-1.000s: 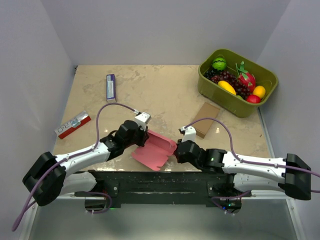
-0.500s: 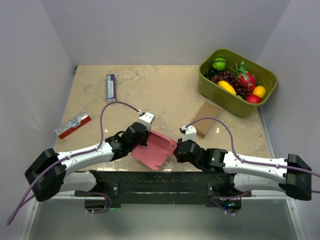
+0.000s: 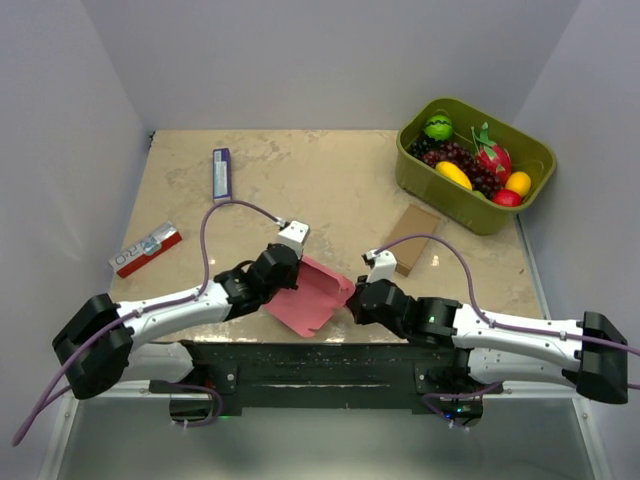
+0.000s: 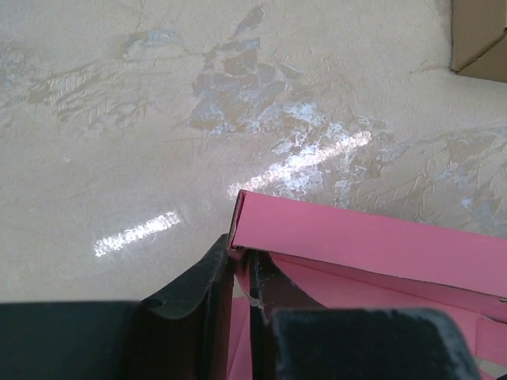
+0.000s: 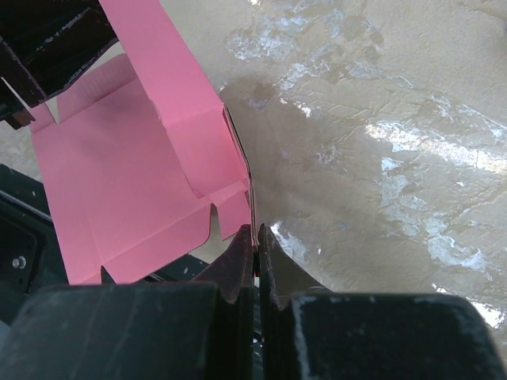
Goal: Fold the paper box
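Both grippers pinch the pink paper box, which is held partly folded above the worktop, near the brown cardboard box, to its left and closer to the arm bases. On the side farthest from that cardboard box, the left gripper has its fingers narrowed onto a raised pink wall. On the nearest side, the right gripper has its fingers almost together on the card's thin edge.

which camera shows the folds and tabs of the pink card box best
Right wrist: the thin pink card paper box fills the left half of that view, with its creases, tabs and slits plain. Top external shows most of the sheet, but small and without that detail. Left wrist shows only one raised panel.
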